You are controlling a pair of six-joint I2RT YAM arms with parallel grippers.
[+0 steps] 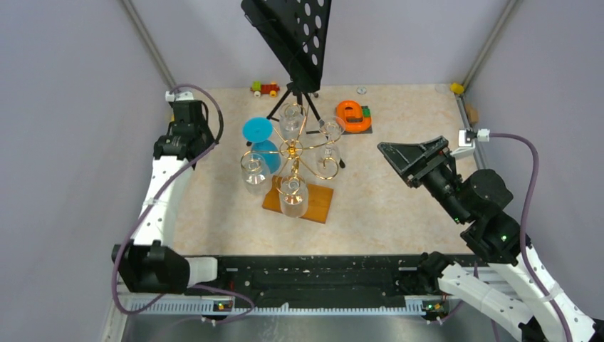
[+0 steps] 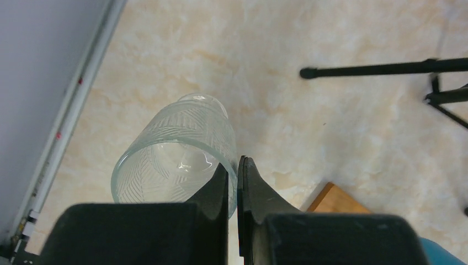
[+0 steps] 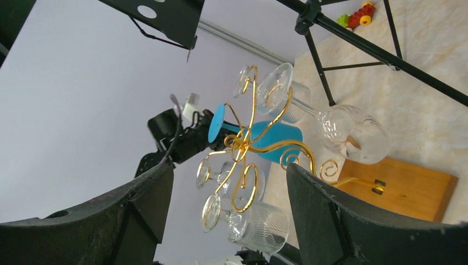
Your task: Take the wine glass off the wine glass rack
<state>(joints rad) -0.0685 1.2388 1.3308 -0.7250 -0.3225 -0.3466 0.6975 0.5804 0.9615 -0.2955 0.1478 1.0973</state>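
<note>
The gold wire wine glass rack (image 1: 293,151) stands mid-table on its orange-brown wooden base (image 1: 318,206). Several clear wine glasses hang upside down from its scroll arms, one at the front (image 1: 293,197), one at the left (image 1: 254,171). A blue glass (image 1: 261,140) hangs at its back left. My right gripper (image 1: 396,164) is open to the right of the rack, apart from it. In the right wrist view the rack (image 3: 246,144) and an etched glass (image 3: 264,225) show between the open fingers (image 3: 144,205). My left gripper (image 2: 238,165) is shut on the rim of an etched glass (image 2: 176,146) and holds it.
A black perforated music stand (image 1: 288,35) on a tripod (image 1: 286,100) rises behind the rack; one leg (image 2: 381,69) lies across the table. An orange object (image 1: 352,114), a small toy train (image 1: 265,88) and a yellow piece (image 1: 456,88) sit along the back. Grey walls enclose three sides.
</note>
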